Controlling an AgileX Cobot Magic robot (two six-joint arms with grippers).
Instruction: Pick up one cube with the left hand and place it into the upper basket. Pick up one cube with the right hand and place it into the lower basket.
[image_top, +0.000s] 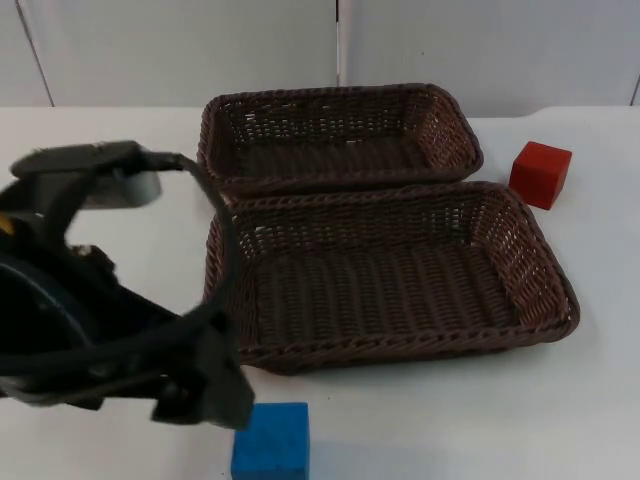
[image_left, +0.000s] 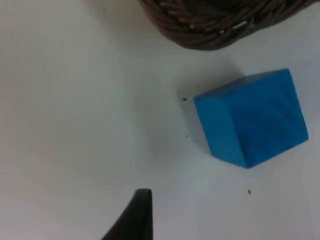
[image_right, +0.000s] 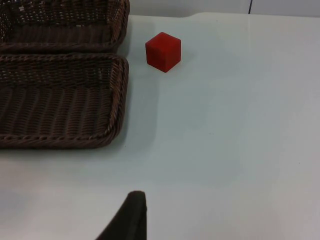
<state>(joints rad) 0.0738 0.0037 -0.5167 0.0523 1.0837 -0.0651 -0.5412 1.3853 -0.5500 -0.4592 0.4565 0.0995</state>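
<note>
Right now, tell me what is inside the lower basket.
Nothing shows inside the lower basket: bare woven floor. The left arm covers its left rim. The blue cube and red cube sit outside on the table.

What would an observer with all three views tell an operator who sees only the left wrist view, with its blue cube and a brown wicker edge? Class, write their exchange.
Operator: Which basket is that edge?
Observer: The lower brown wicker basket; the blue cube sits apart, in front of its left corner.
Operator: Is there another cube?
Observer: Yes, a red cube on the white table, right of the upper brown wicker basket.
Operator: Anything in the baskets?
Observer: No, both are empty.
Operator: And the grippers?
Observer: The left gripper hangs just left of the blue cube; the right gripper waits, facing the red cube.
</note>
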